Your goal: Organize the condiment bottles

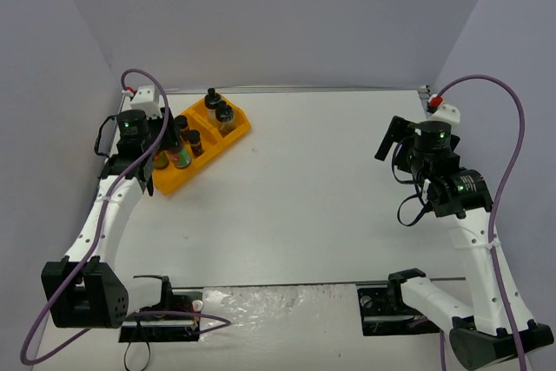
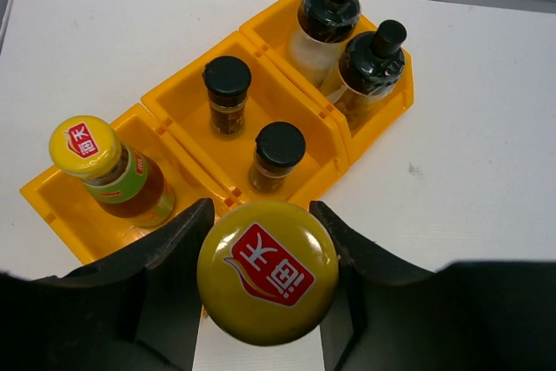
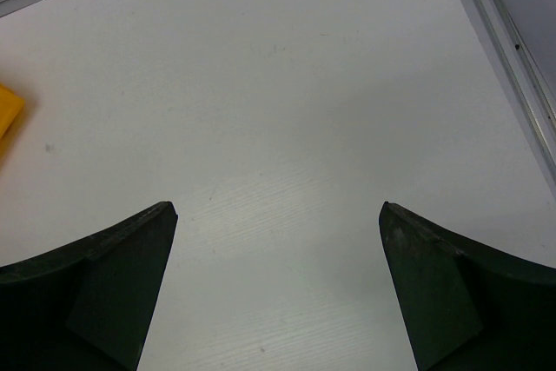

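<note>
My left gripper [image 2: 261,208] is shut on a slim sauce bottle by its yellow cap [image 2: 268,271], over the near edge of the orange tray [image 2: 174,97]. In the top view this gripper [image 1: 171,152] and bottle [image 1: 181,158] are at the tray's near end [image 1: 174,182]. The other yellow-capped bottle [image 2: 95,158] stands in the left compartment. Two tiny black-capped spice jars [image 2: 227,93] [image 2: 278,154] stand in the middle compartment. Two wider black-lidded jars [image 2: 328,19] [image 2: 373,62] stand in the right one. My right gripper [image 3: 278,208] is open and empty over bare table, far right [image 1: 391,138].
The tray sits at the table's back left, angled, close to the left wall. A metal rail [image 3: 504,41] runs along the table's right edge. A corner of the tray [image 3: 7,115] shows at the left in the right wrist view.
</note>
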`<state>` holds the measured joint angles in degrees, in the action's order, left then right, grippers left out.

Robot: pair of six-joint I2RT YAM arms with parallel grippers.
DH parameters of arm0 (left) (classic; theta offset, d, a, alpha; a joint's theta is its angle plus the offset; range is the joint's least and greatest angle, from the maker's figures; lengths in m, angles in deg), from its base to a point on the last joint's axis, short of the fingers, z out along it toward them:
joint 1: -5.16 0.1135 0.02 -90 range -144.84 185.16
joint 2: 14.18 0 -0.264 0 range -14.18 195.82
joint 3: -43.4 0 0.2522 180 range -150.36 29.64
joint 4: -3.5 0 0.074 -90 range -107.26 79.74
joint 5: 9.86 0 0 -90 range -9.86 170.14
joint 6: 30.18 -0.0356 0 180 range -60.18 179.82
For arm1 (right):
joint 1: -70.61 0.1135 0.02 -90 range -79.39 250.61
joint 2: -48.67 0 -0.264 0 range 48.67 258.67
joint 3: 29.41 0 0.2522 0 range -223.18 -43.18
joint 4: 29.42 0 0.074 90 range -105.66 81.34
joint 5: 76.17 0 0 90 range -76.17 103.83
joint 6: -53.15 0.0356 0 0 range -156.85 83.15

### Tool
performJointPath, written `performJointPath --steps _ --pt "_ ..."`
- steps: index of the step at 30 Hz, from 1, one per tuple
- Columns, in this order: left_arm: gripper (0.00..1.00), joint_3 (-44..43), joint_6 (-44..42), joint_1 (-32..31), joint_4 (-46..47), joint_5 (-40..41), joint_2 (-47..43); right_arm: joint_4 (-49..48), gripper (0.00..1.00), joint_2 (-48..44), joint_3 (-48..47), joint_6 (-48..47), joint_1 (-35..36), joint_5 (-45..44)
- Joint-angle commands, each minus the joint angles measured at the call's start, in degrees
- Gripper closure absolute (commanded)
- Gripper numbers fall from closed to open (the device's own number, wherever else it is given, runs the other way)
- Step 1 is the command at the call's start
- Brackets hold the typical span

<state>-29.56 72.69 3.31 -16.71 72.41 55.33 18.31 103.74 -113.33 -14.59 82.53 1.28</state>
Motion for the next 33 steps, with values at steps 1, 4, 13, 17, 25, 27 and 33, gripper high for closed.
performJointPath --steps 1,4,13,17,25,27,33 --pt "1.0 -2.4 1.2 1.6 11.1 -2.1 -2.3 -4.7 0.0 0.4 0.6 -0.6 -0.5 0.6" --pt "1.0 -2.0 0.8 3.5 12.2 -1.7 -1.6 -5.2 0.0 0.7 0.7 -1.0 -0.6 0.7" --pt "1.0 -0.7 0.2 5.5 14.7 -0.3 0.4 -7.0 0.0 0.6 2.5 -0.8 -0.9 1.7" --pt "1.0 -0.7 0.1 6.4 15.2 0.4 1.9 -7.6 0.0 0.3 3.5 -0.2 -1.0 2.5" --pt "1.0 0.9 -0.1 6.6 18.0 4.2 3.7 -8.6 0.0 -0.3 4.8 0.9 -1.0 3.6" --pt "1.0 1.4 0.0 6.6 18.6 5.0 4.2 -8.6 0.0 -0.5 5.0 1.0 -1.0 3.9" --pt "1.0 2.9 0.2 6.6 21.0 6.8 5.7 -8.7 0.0 -1.3 5.8 1.4 -1.0 4.3"
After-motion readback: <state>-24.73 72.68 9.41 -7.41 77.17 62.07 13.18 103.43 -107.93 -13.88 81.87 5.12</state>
